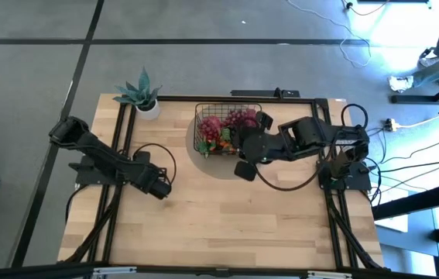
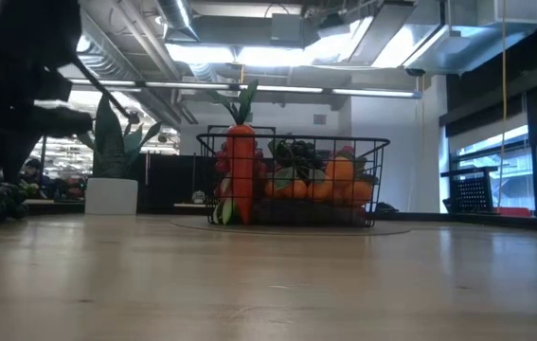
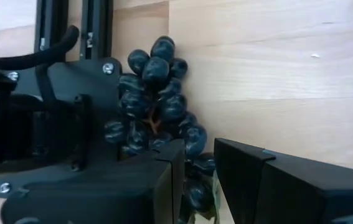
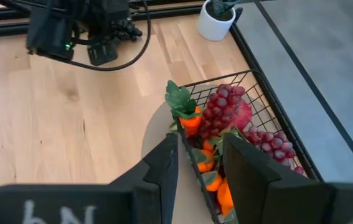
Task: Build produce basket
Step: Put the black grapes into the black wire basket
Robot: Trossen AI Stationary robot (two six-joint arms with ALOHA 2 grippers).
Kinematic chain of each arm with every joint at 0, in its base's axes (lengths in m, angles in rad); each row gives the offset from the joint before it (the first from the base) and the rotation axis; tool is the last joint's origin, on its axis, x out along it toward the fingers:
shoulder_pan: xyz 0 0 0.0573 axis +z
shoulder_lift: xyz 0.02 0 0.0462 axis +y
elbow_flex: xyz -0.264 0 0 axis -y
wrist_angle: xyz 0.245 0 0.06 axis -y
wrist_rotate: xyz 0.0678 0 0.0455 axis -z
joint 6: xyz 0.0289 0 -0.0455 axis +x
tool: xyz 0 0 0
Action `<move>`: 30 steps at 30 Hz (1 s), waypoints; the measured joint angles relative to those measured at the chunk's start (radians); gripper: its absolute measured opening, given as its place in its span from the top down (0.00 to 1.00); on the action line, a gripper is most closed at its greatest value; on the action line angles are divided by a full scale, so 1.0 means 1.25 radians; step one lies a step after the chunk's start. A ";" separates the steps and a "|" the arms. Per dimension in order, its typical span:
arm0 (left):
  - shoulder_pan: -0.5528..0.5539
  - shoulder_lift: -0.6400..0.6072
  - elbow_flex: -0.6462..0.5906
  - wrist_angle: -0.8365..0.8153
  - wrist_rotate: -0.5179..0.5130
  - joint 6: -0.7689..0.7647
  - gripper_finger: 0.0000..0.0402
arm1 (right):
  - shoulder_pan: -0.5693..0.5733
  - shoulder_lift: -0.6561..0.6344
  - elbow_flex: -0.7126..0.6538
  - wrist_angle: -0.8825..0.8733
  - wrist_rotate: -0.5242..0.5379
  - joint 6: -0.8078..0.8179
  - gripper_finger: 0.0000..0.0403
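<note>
The black wire basket [image 1: 228,107] stands on the table's far middle. It holds an upright carrot [image 2: 240,170], oranges [image 2: 330,188], red and purple grape bunches [image 4: 223,106] and dark grapes [image 2: 296,152]. My right gripper [image 4: 201,168] hovers above the basket's near edge, slightly open, with nothing between its fingers. My left gripper [image 3: 200,180] is low over the table's left side, beside the black frame rails, and part open above a black grape bunch [image 3: 154,99]. My left gripper is above the near end of the black grape bunch [image 3: 196,186], where a bit of green leaf shows. The fingers slant steeply down. The whole bunch lies beneath the fingertips.
A spiky green plant in a white pot [image 1: 146,105] stands at the table's far left corner. Black frame rails [image 1: 122,147] run along the table's left and right sides. Bare wood lies across the near half of the table [image 1: 227,225].
</note>
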 joint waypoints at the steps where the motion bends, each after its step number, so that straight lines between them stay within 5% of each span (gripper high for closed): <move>1: 0.003 0.000 -0.008 0.011 0.001 0.000 0.81 | 0.002 0.000 0.000 0.000 0.000 0.000 0.72; 30: 0.028 0.048 -0.084 0.121 0.032 0.035 0.81 | 0.004 0.000 0.000 0.000 0.001 -0.002 0.72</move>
